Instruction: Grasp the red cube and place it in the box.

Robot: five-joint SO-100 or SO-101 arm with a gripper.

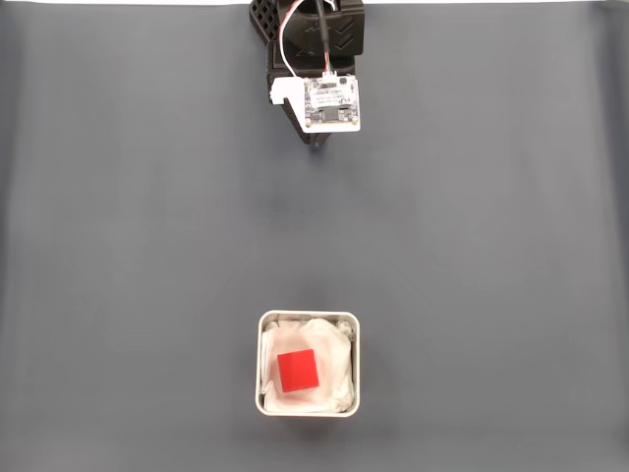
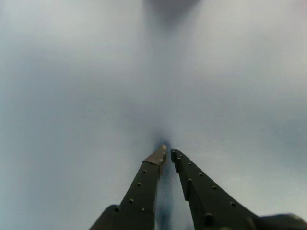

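Down at the bottom of the fixed view, the red cube (image 1: 297, 371) sits inside the box (image 1: 356, 366), resting on the crumpled white lining (image 1: 329, 344), a touch left of centre and clear of the rim. By the look of it, the placing is done. Up at the top edge, well apart from the box, the arm (image 1: 319, 59) is tucked back with its white circuit board (image 1: 332, 102) facing the camera.

Over to the wrist view: the claw (image 2: 169, 154) points down at the dark grey surface (image 1: 147, 246), tips nearly together with only a sliver of a gap between them, and nothing held.

So what could still spoil this? Not much, I'd say. The cube lies on soft, rumpled lining, not on a flat floor, so a knock to the box could tip or roll it. With the arm this far away, that would take a fresh reach toward the tin. The nearer worry is the claw itself: its tips look close to the surface, and a downward dip could drive them into it or snag the covering.
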